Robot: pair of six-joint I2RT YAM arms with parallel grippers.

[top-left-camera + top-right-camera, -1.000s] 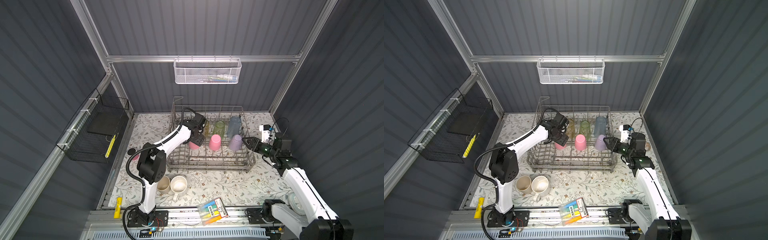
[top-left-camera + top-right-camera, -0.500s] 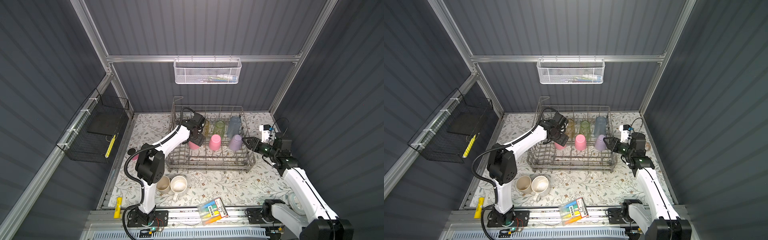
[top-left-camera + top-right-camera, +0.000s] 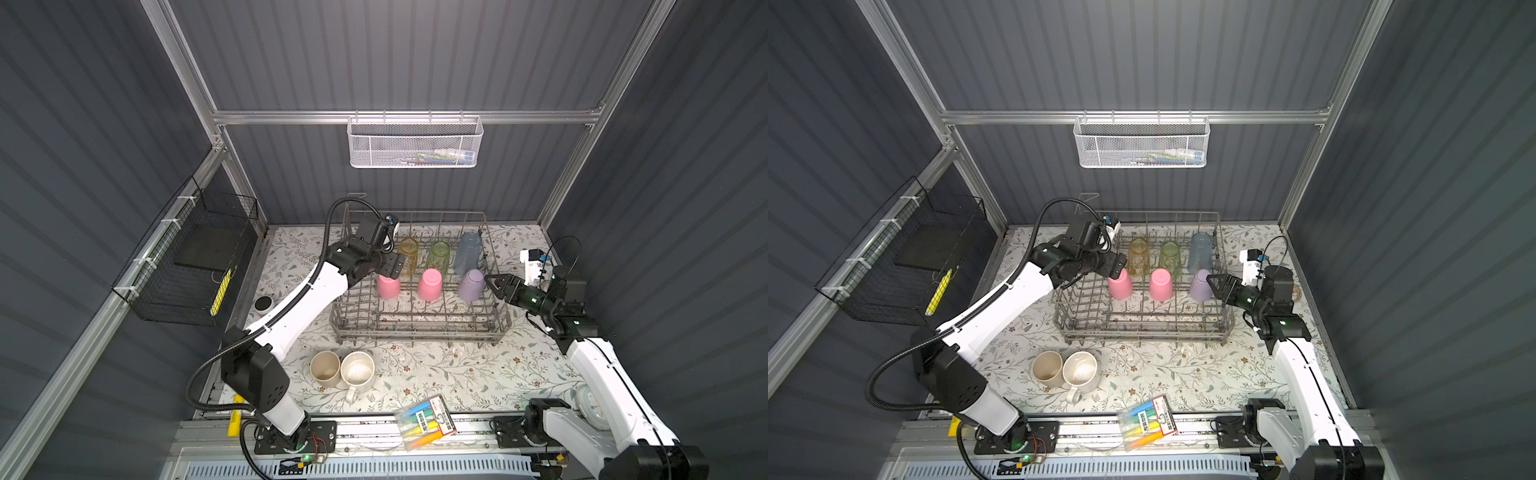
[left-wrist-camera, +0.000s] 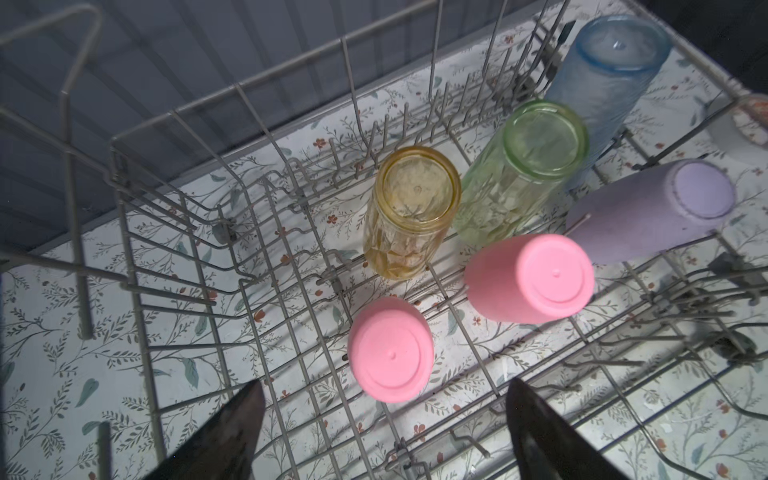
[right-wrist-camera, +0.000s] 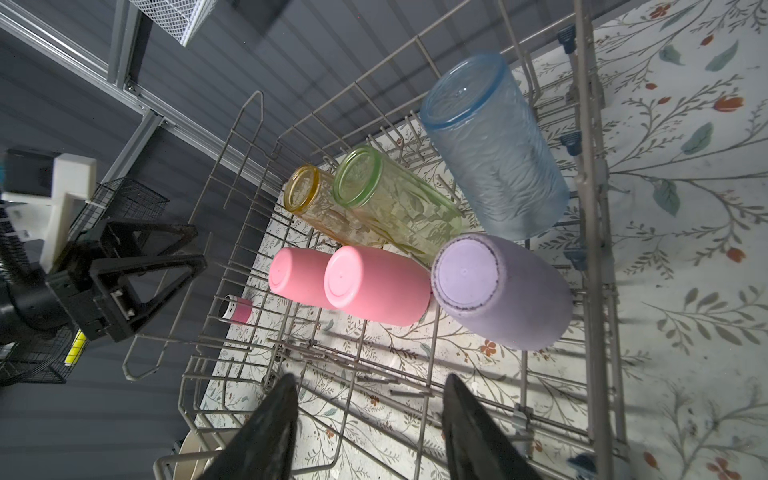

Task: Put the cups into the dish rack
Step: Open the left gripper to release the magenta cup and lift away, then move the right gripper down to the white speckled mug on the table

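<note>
Pink tumbler (image 4: pixel 390 349) now stands upturned in the dish rack (image 3: pixel 415 328), the left jaws having spread and let go above it; right jaws hang released beside the lilac tumbler (image 5: pixel 498 291). Beige tumbler (image 3: pixel 325 369) and mug (image 3: pixel 357 372) still wait on the tabletop (image 3: pixel 457 365)

lilac cup (image 5: pixel 498 291) inverted in rack (image 5: pixel 592 166), nr parted fingers (image 5: pixel 270 424)

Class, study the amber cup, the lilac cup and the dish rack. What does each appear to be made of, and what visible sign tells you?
Amber cup: tinted glass or hard clear plastic, glossy; the floral cloth shows through its faceted wall.
Lilac cup: probably plastic, opaque and matte; it has no shine and nothing shows through.
Dish rack: dull grey metal wire, brownish in places, perhaps rust.
</note>
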